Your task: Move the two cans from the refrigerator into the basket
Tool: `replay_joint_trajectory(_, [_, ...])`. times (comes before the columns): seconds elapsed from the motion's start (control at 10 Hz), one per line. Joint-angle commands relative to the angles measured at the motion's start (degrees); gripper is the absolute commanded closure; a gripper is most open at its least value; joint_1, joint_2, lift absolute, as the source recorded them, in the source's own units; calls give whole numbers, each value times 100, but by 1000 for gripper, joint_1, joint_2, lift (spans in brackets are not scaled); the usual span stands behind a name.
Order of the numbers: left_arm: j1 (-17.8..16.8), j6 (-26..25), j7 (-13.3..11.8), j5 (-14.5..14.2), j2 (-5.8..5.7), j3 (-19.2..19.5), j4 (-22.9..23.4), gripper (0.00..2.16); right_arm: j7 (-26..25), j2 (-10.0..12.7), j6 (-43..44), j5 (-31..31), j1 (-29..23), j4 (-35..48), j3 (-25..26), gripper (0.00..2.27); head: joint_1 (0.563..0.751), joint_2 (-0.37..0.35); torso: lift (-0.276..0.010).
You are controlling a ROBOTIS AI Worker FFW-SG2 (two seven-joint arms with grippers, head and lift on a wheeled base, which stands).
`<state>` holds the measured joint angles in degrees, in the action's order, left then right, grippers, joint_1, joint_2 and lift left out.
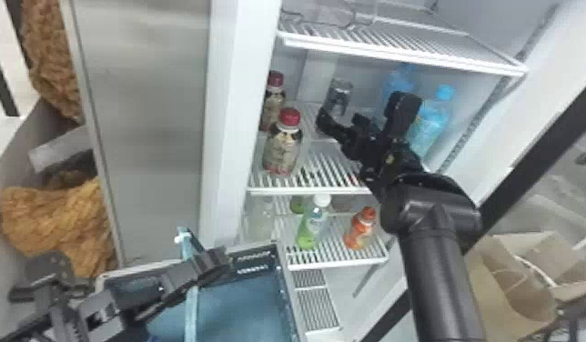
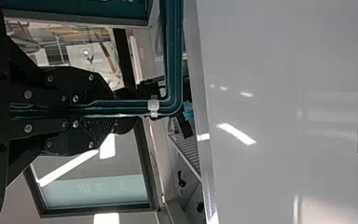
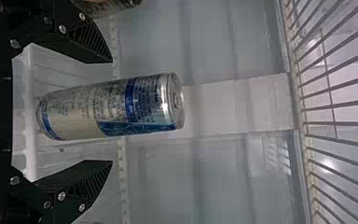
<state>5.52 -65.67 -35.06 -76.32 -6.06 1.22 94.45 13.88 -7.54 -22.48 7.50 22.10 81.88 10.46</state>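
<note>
Your right gripper (image 1: pixel 363 110) reaches into the refrigerator, its fingers spread short of the silver-and-blue metal can (image 1: pixel 340 95). That can stands upright on the white wire shelf (image 1: pixel 333 189), toward the back. Sharing the shelf, you have two patterned bottles with red caps (image 1: pixel 282 148) on the left and clear blue plastic bottles (image 1: pixel 426 125) on the right. Below, a green bottle with a white cap (image 1: pixel 309 227) and an orange bottle (image 1: pixel 360 229) stand on a lower wire shelf (image 1: pixel 337 264).

Your left gripper (image 1: pixel 210 264) is clamped on the teal handle (image 1: pixel 190 314) of the blue basket with a dark rim (image 1: pixel 255 261), in front of the refrigerator. An open brown paper bag (image 1: pixel 510 291) sits off to the right.
</note>
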Motion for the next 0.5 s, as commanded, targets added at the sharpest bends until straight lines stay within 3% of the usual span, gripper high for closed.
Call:
replay_joint_trajectory(0.0, [-4,0,-1,0,0,-7,-16,1191,0,-2,13,-144,139,-180,5,295,652,-324,-31])
replay_joint_trajectory(0.4, [-18,14,-1,-11,0,-42,-44,1191,0,-46,-1,-190,491,-658,-189,294,648,-319,-31])
